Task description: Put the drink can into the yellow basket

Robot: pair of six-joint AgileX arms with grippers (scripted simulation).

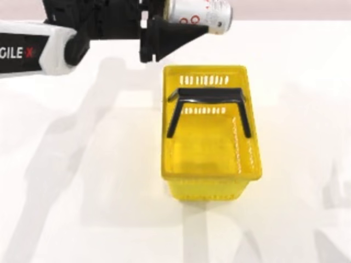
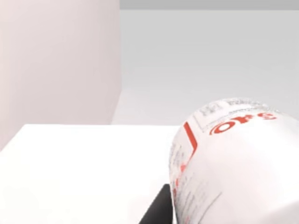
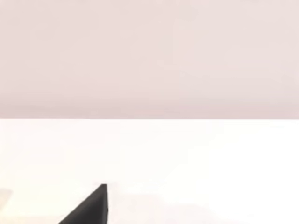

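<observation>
The drink can, white with red markings, lies on its side in the air at the top edge of the top view. It is just beyond the far end of the yellow basket. My left gripper is shut on it, reaching in from the left, one black finger running along the can's near side. The can fills the lower right of the left wrist view, with a finger beside it. The basket stands mid-table with its black handle raised over its far half. My right arm is out of the top view.
White table lies on all sides of the basket. A pale wall rises behind the table's far edge. The right wrist view shows only a black tip of my right gripper over bare table and that wall.
</observation>
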